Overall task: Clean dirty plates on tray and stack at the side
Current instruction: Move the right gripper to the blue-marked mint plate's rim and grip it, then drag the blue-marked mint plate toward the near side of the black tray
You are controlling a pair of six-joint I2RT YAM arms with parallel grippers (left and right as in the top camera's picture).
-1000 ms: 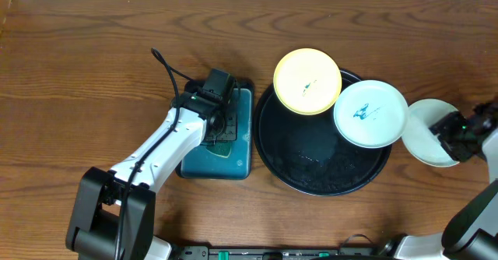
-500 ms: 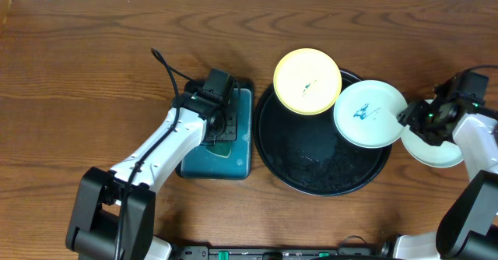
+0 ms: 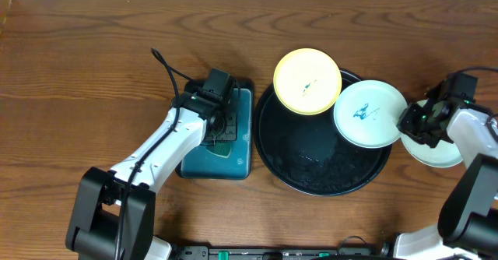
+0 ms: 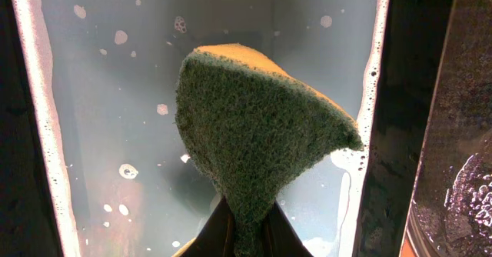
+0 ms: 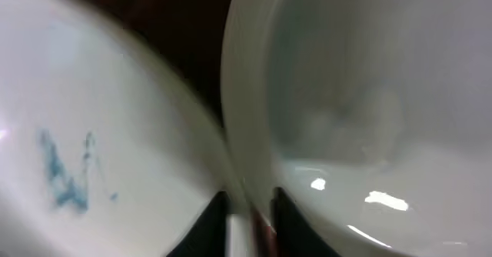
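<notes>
A pale yellow plate with a small smear leans on the back rim of the black tray. A mint-white plate with blue-green smears overlaps the tray's right rim. My right gripper is at that plate's right edge, and its jaws are closing around the pale rim. A clean mint-white plate lies on the table just right of it, close up in the right wrist view. My left gripper is shut on a green-and-yellow sponge over the teal tray.
The teal tray holds soapy water with bubbles. A black cable loops behind the left arm. Bare wooden table lies left of and behind the trays.
My right gripper has come in from the far right to the smeared plate's rim and its jaws have narrowed around it. The left arm and sponge have stayed put.
</notes>
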